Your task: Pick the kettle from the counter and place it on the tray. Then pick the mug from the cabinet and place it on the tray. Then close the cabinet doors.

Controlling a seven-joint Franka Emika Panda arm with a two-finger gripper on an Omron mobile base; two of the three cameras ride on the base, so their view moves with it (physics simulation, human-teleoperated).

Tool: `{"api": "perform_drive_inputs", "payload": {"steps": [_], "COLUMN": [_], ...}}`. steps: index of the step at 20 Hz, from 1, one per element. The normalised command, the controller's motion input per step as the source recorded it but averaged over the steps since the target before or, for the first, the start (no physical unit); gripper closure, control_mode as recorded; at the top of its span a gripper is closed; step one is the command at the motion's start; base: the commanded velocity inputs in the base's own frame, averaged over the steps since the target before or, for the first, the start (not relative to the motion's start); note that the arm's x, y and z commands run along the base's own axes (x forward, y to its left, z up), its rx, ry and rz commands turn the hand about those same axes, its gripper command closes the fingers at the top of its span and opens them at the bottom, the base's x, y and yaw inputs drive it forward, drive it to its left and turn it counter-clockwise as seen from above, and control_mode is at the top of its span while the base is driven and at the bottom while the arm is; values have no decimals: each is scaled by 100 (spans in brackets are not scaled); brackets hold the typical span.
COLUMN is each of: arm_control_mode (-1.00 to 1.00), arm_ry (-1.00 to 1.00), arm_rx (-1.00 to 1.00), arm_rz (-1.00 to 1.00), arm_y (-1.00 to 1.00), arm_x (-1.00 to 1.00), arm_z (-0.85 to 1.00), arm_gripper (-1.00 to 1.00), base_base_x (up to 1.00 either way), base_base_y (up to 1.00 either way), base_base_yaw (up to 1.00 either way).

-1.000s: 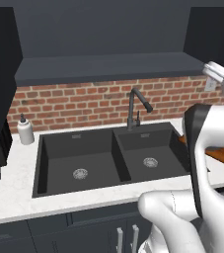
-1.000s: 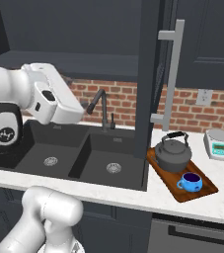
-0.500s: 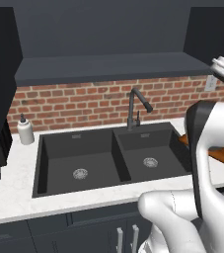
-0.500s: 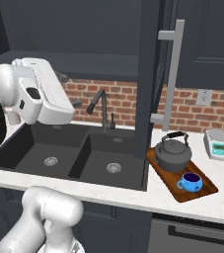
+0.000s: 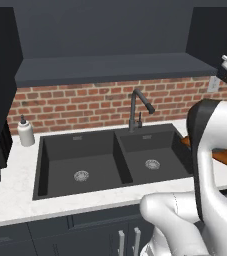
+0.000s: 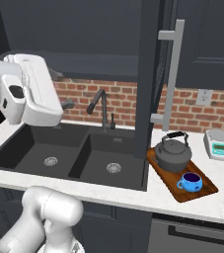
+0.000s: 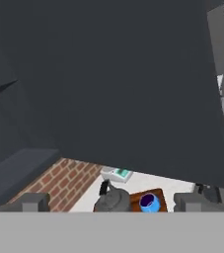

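Observation:
The dark grey kettle [image 6: 172,154] and the small blue mug [image 6: 190,182] both stand on the brown wooden tray [image 6: 205,191] on the white counter [image 6: 133,195], right of the sink. The hand view shows the kettle [image 7: 112,200], mug [image 7: 149,201] and tray [image 7: 159,193] below a broad dark door panel [image 7: 113,84]. My gripper [image 6: 61,89] is open and holds nothing, up at the left over the sink and well away from the tray. One cabinet door [image 6: 150,84] stands open, edge-on, with its grey handle [image 6: 173,74]. The other door [image 5: 0,75] hangs open at the far left beside the cabinet shelf [image 5: 110,67].
A black double sink [image 5: 110,160] with a dark faucet [image 5: 137,107] lies ahead, backed by a brick wall. A white pump bottle [image 5: 26,132] stands left of the sink. A white and teal scale [image 6: 219,144] sits behind the tray. My own arm [image 5: 210,165] blocks the right of the left base view.
The hand has turned and drifted a little left and upward, still open. Kettle, mug, tray and doors have not moved.

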Motion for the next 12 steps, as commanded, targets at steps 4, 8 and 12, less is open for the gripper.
{"api": "perform_drive_inputs", "payload": {"steps": [4, 8, 12], "arm_control_mode": [-100, -100, -100], "arm_ry": [0, 0, -6], "arm_rx": [0, 0, 0], "arm_rz": [-6, -4, -6], "arm_y": [7, 7, -12], "arm_x": [-21, -27, -40], "arm_z": [6, 1, 0], "arm_gripper": [-100, -100, -100], "base_base_x": [0, 0, 0], "base_base_y": [0, 0, 0], "base_base_yaw": [0, 0, 0]}}
